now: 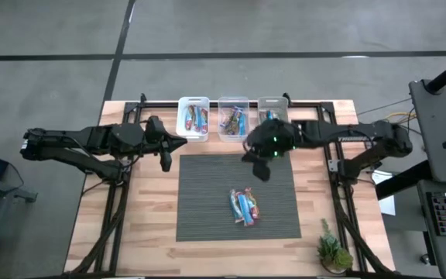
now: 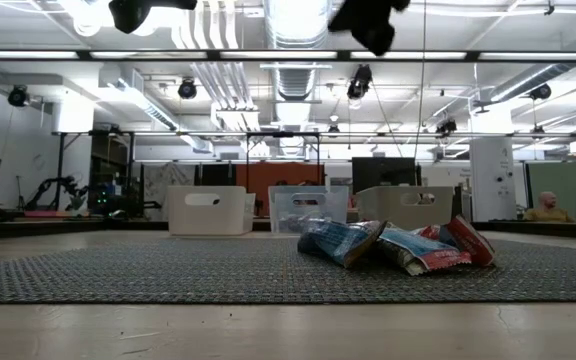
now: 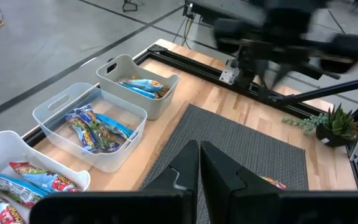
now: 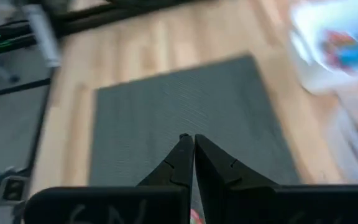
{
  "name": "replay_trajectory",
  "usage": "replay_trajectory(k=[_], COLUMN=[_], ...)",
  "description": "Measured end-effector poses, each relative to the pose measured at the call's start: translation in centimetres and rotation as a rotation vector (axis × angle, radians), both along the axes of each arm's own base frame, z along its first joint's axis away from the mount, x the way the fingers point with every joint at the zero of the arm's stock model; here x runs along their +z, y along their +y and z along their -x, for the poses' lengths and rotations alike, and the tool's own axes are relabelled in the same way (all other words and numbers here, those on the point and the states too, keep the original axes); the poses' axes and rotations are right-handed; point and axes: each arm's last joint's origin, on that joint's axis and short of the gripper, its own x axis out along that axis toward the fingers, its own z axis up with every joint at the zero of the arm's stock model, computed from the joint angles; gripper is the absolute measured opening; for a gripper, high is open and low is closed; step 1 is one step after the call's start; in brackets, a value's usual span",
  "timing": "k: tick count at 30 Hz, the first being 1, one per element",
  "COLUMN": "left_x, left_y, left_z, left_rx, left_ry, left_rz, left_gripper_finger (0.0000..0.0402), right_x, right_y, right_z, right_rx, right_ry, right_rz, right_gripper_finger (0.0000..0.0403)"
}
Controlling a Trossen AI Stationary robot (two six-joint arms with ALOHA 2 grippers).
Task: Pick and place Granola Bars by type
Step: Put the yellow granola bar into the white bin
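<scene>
A small heap of granola bars (image 1: 244,206) in blue wrappers with red print lies on the dark ribbed mat (image 1: 207,186), toward its near right; the low view shows the bars (image 2: 388,243) leaning on one another. More bars lie in three plastic bins at the far edge: left bin (image 1: 193,118), middle bin (image 1: 233,116), right bin (image 1: 272,105). My right gripper (image 1: 263,172) is shut and empty in the air over the mat's far part, its fingers (image 4: 188,144) pointing slantwise down at the mat. My left gripper (image 1: 165,161) waits shut off the mat's far left corner.
A small potted plant (image 1: 333,252) stands at the table's near right corner. Black frame rails (image 1: 114,209) run along both table sides and the far edge. The wooden table top (image 1: 153,225) shows bare around the mat. A person (image 2: 543,208) sits far back in the room.
</scene>
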Motion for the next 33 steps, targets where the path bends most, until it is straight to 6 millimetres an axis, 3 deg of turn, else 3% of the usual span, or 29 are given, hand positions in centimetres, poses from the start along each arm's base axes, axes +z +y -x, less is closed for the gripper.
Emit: replay_trajectory(k=[5, 12, 23, 33], left_x=[0.0, -0.6, -0.7, -0.6], left_y=[0.0, 0.0, -0.1, -0.1], left_z=[0.0, -0.3, -0.9, -0.9], left_rx=[0.000, 0.000, -0.001, -0.007], left_ry=[0.000, 0.013, -0.016, -0.029], left_rz=[0.000, 0.000, 0.003, 0.001], left_gripper_finger=[0.0000, 0.0000, 0.0000, 0.0000], right_x=[0.8, 1.2, 1.9, 2.1], right_y=[3.9, 6.4, 6.8, 6.6], right_z=[-0.5, -0.4, -0.7, -0.9], right_rx=[0.154, 0.233, 0.230, 0.117], right_ry=[-0.112, -0.175, -0.257, -0.275], right_rz=[0.038, 0.034, 0.037, 0.016], right_gripper_finger=[0.0009, 0.0009, 0.0009, 0.0009])
